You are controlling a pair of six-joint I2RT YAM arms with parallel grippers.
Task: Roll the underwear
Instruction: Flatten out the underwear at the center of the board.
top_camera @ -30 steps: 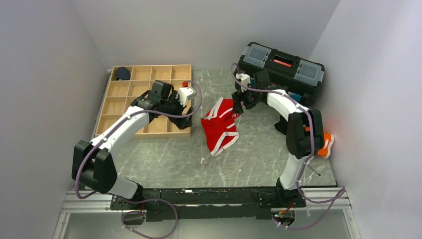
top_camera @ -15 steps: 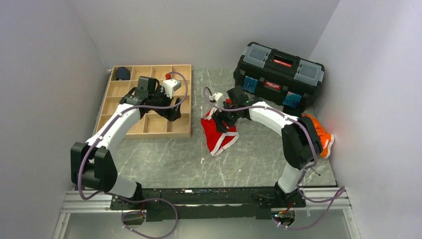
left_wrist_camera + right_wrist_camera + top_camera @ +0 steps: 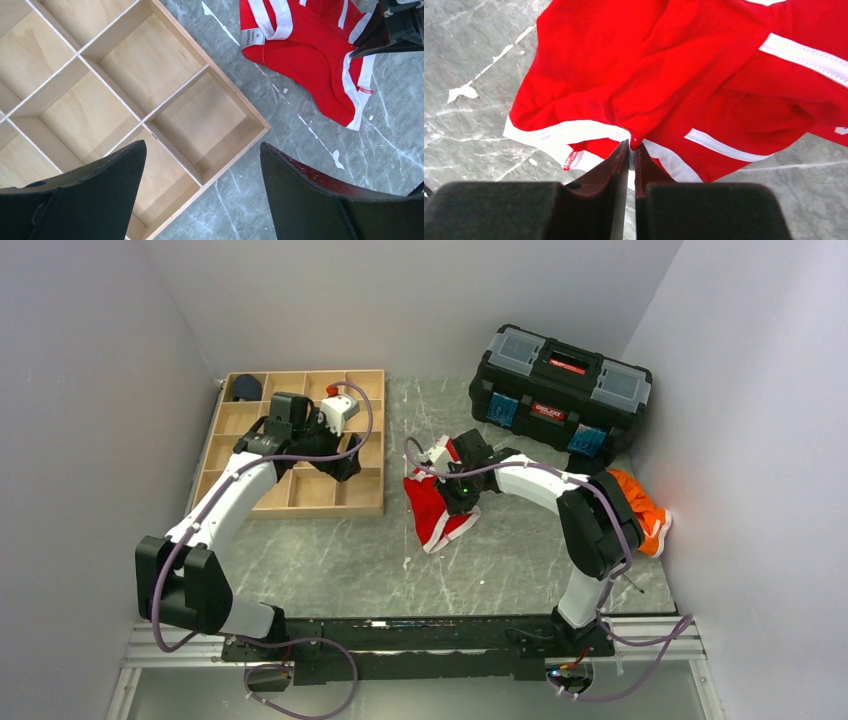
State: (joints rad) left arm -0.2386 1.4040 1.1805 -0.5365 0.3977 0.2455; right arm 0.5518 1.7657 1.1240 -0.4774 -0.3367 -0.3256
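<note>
The underwear [image 3: 432,508] lies crumpled and unrolled about the middle of the grey marbled worktop [image 3: 350,560], just off the near right corner of the wooden divided tray [image 3: 300,508]. The right gripper [image 3: 631,150] is down on it, its fingers pressed together on the white-trimmed near right edge of the red fabric. The left gripper [image 3: 201,147] hangs over the tray's near right compartments, fingers spread wide with nothing between them. A rolled navy bundle [image 3: 245,388] sits in the tray's far left corner compartment. A black toolbox [image 3: 560,380], lid down, stands at the far right corner, and an orange cloth [image 3: 640,502] lies by the right edge.
</note>
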